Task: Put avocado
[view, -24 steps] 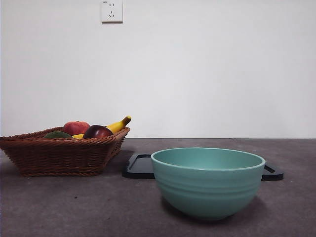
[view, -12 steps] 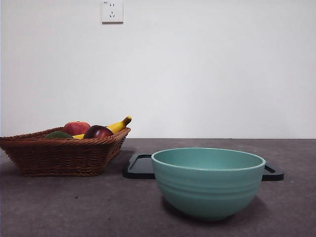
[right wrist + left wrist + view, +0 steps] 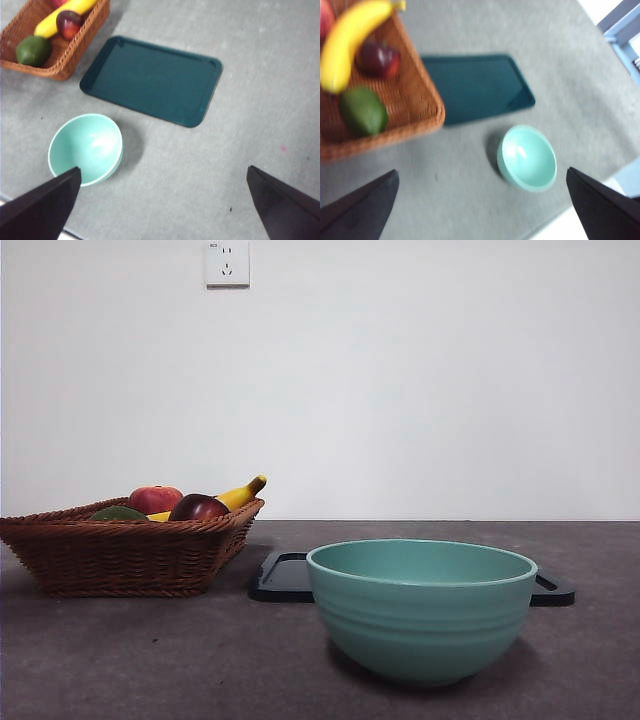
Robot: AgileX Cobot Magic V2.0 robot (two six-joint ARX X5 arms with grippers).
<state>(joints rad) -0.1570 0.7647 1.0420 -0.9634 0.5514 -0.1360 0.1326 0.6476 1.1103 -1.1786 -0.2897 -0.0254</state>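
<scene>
While both arms hang high over the desk (image 3: 200,165), we have not yet begun the pick: the left gripper (image 3: 485,210) and the right gripper (image 3: 162,205) both have their fingers spread wide, holding nothing. Our avocado (image 3: 363,111) lies in the wicker basket (image 3: 415,95), beside the banana (image 3: 350,42) and near the maroon fruit (image 3: 379,59). Next, we judge, the left gripper must descend over it.

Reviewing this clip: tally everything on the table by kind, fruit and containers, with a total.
Avocado: 1
Red apple: 1
Dark maroon fruit: 1
Banana: 1
Wicker basket: 1
Dark tray: 1
Mint bowl: 1
Total: 7
</scene>
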